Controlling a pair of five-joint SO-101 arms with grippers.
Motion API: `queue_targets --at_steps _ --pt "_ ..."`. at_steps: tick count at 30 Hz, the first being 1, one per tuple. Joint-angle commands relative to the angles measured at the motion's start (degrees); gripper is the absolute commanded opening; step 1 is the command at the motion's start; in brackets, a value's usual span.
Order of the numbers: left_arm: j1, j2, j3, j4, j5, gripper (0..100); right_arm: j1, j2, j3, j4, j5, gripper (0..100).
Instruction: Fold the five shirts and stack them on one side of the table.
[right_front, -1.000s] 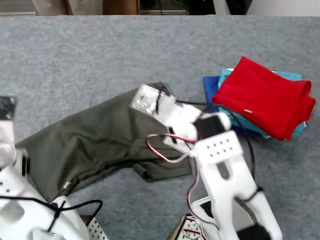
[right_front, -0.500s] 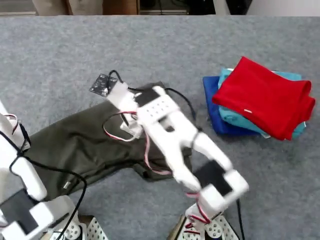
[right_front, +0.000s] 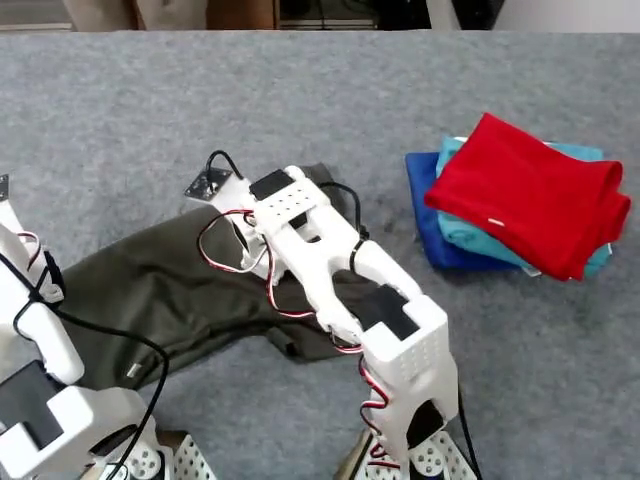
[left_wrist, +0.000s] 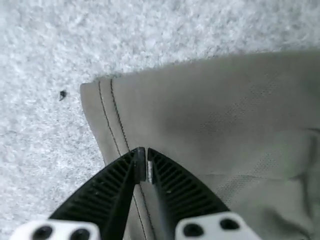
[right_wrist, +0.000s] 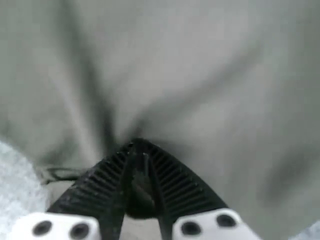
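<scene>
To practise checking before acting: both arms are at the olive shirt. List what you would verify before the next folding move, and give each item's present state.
1. Right gripper closed on the olive shirt, with creases gathering into its jaws: ok.
2. Left gripper closed at the shirt's stitched hem corner, cloth actually pinched: cannot tell.
3. Olive shirt folded: not ok, it lies spread and rumpled.
4. Stack at the table's side, red shirt on top of teal shirt and blue shirt: ok.
5. Bare table beyond the shirt to fold onto: ok.
</scene>
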Motion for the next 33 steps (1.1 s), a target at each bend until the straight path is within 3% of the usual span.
queue_targets --at_steps 1,20,25,33 --pt "0.44 0.13 -1.14 -0.62 -0.62 2 -0.22 -2.07 -2.33 2.99 -0.18 0.4" --pt "0.44 8.22 -5.8 -0.18 -0.53 2 -3.56 -28.79 35.47 -5.89 10.99 0.4" --pt "0.53 8.4 -6.68 0.0 -0.53 2 -0.92 -29.32 31.78 -6.59 10.99 0.4" --pt "0.53 8.4 -7.47 0.0 -0.53 2 6.99 -25.71 13.85 -9.05 13.19 0.5"
